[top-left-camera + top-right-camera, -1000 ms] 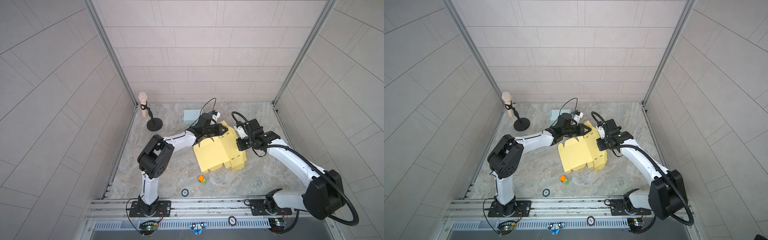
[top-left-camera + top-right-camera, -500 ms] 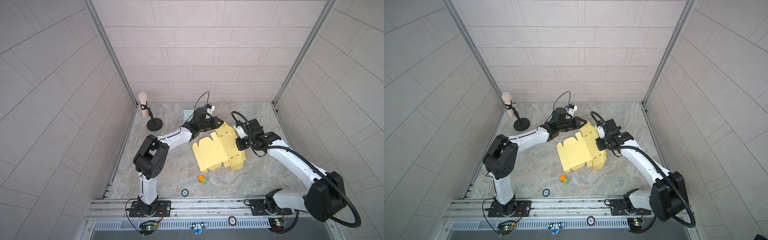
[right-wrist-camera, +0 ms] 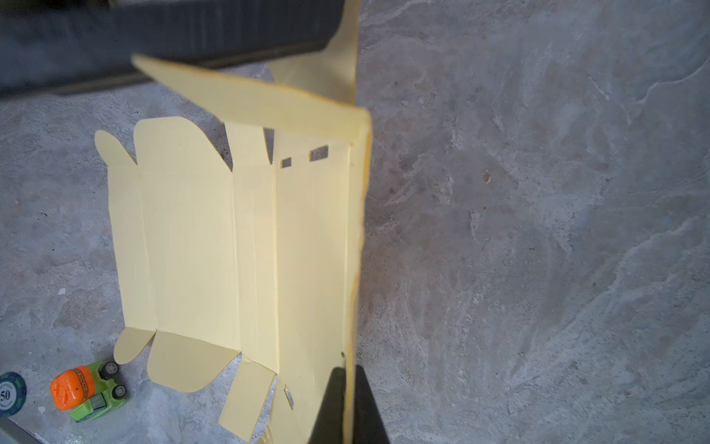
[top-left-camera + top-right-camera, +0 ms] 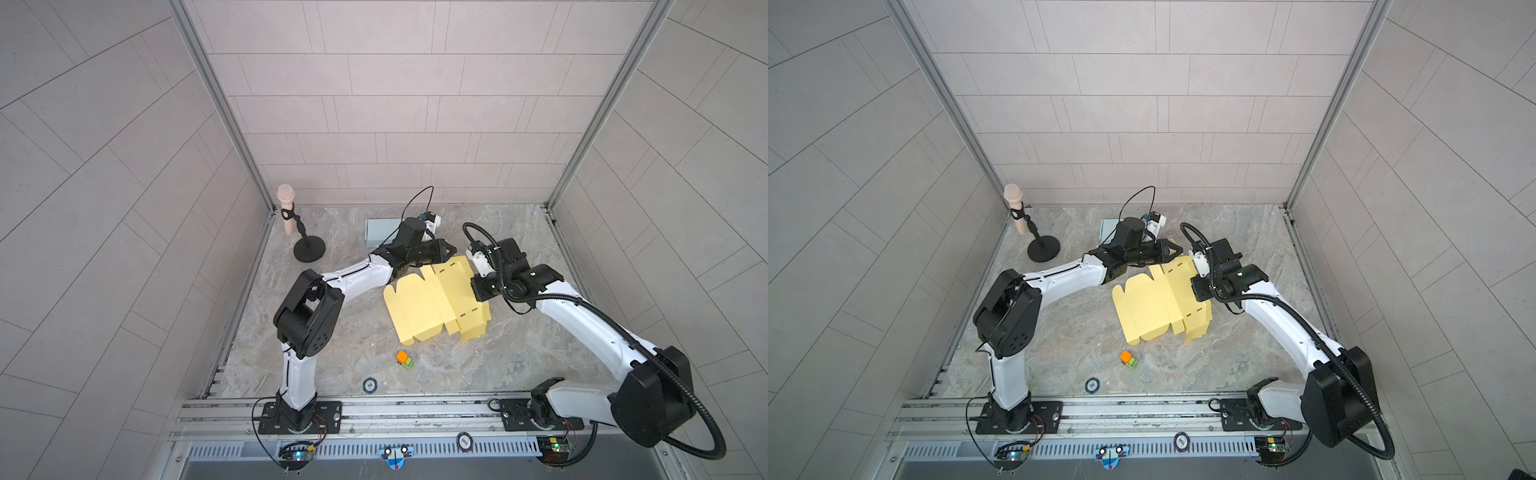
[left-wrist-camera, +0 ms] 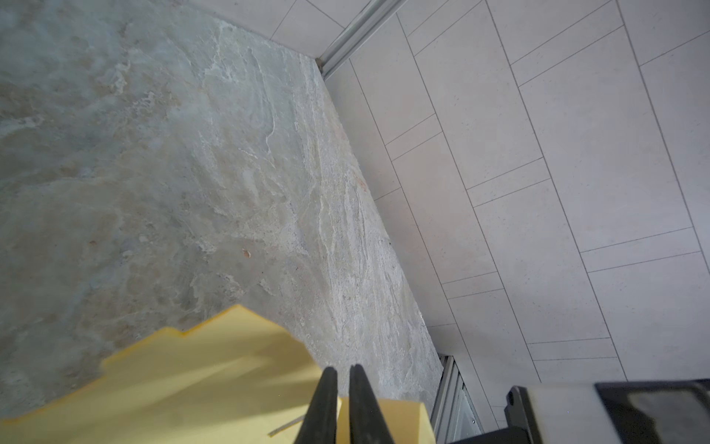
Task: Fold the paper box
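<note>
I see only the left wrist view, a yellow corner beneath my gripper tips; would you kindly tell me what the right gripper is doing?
Observer: The right gripper is shut on a raised side panel of the paper box.
Operator: Does the rest lie flat?
Observer: Mostly; its wide panels and rounded flaps lie flat on the table.
Operator: Is anything close by?
Observer: A toy truck and a poker chip sit near one corner, apart from it.
</note>
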Motion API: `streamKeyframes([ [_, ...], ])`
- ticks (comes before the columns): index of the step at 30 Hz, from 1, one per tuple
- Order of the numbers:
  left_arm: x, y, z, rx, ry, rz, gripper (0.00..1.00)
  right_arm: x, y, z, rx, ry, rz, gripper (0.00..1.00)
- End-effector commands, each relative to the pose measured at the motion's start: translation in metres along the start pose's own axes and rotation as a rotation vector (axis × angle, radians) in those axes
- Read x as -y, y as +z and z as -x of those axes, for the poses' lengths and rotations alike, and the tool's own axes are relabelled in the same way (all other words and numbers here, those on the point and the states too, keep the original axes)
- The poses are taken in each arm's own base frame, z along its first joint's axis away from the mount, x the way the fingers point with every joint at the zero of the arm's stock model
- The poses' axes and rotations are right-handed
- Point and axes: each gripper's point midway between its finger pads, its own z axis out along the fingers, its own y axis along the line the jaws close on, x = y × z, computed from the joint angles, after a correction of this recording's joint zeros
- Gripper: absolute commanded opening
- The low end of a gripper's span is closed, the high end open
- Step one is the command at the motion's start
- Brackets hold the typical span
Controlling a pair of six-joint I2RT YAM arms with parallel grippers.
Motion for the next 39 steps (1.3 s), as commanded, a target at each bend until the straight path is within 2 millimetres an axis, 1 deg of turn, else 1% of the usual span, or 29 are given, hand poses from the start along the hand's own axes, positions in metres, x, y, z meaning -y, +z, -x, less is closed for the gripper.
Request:
streamKeyframes([
  [1,0.02,-0.01,-0.01,-0.005,0.041,-0.014,0.13,-0.002,-0.004,0.005,0.029,-0.025,0.003,0.0],
  [4,0.03,-0.004,-0.022,-0.014,0.041,-0.023,0.14,-0.004,-0.003,0.007,0.033,-0.02,0.012,0.0],
  [6,0.04,0.001,-0.027,-0.02,0.038,-0.054,0.14,-0.005,-0.003,0.008,0.035,-0.022,0.017,0.0],
  [7,0.04,0.003,-0.029,-0.021,0.033,-0.056,0.15,-0.006,-0.002,0.007,0.032,-0.023,0.018,0.0],
  [10,0.04,0.001,-0.026,-0.019,0.035,-0.059,0.15,-0.006,-0.002,0.004,0.027,-0.025,0.015,0.0],
  [12,0.034,-0.007,-0.019,-0.005,0.031,-0.052,0.15,-0.005,-0.003,0.002,0.027,-0.024,0.01,0.0],
  [15,0.014,-0.027,-0.007,0.029,0.01,-0.032,0.15,-0.005,-0.004,0.001,0.03,-0.026,0.009,0.0],
  [18,-0.017,-0.049,0.002,0.053,-0.001,0.027,0.15,-0.005,-0.003,0.001,0.03,-0.032,0.011,0.0],
  [21,-0.044,-0.067,0.004,0.065,-0.015,0.081,0.15,-0.006,-0.003,0.0,0.028,-0.037,0.014,0.0],
  [24,-0.069,-0.076,0.001,0.049,-0.009,0.158,0.15,-0.007,-0.003,0.001,0.03,-0.047,0.018,0.0],
  [27,-0.088,-0.077,-0.002,0.034,-0.003,0.217,0.15,-0.01,-0.004,0.001,0.032,-0.056,0.023,0.0],
  [32,-0.114,-0.066,-0.007,0.001,0.015,0.295,0.14,-0.014,-0.006,0.001,0.027,-0.088,0.009,0.0],
  [36,-0.125,-0.056,-0.01,-0.012,0.009,0.307,0.15,-0.016,-0.006,0.003,0.028,-0.1,0.006,0.0],
  [39,-0.128,-0.054,-0.011,-0.016,0.008,0.311,0.14,-0.017,-0.006,0.004,0.03,-0.102,0.007,0.0],
])
